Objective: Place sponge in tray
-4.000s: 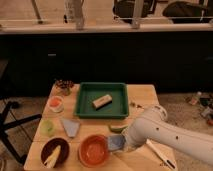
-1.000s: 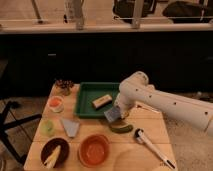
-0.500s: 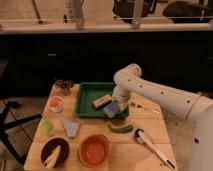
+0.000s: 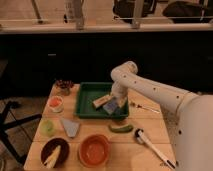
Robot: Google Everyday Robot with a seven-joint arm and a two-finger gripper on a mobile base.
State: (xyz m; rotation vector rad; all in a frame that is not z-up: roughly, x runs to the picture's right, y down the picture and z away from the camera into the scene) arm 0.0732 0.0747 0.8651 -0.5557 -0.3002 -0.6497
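Note:
The dark green tray (image 4: pixel 85 106) lies at the back middle of the wooden table. A tan oblong block (image 4: pixel 100 101) rests inside it. My gripper (image 4: pixel 113 104) hangs over the tray's right part, shut on the blue-grey sponge (image 4: pixel 110 106), which sits tilted above the tray floor beside the tan block. The white arm reaches in from the right.
An orange bowl (image 4: pixel 94 150) and a dark bowl (image 4: pixel 54 152) stand at the front. A blue-grey triangular piece (image 4: pixel 70 127), a green cup (image 4: pixel 47 126), an orange-filled cup (image 4: pixel 55 103) and a small pot (image 4: pixel 63 86) sit left. A green oblong item (image 4: pixel 121 128), a white brush (image 4: pixel 151 148) and a fork (image 4: pixel 145 106) lie right.
The arm has swung from the table's front right to the back middle, carrying the sponge over the tray and holding it beside the tan block.

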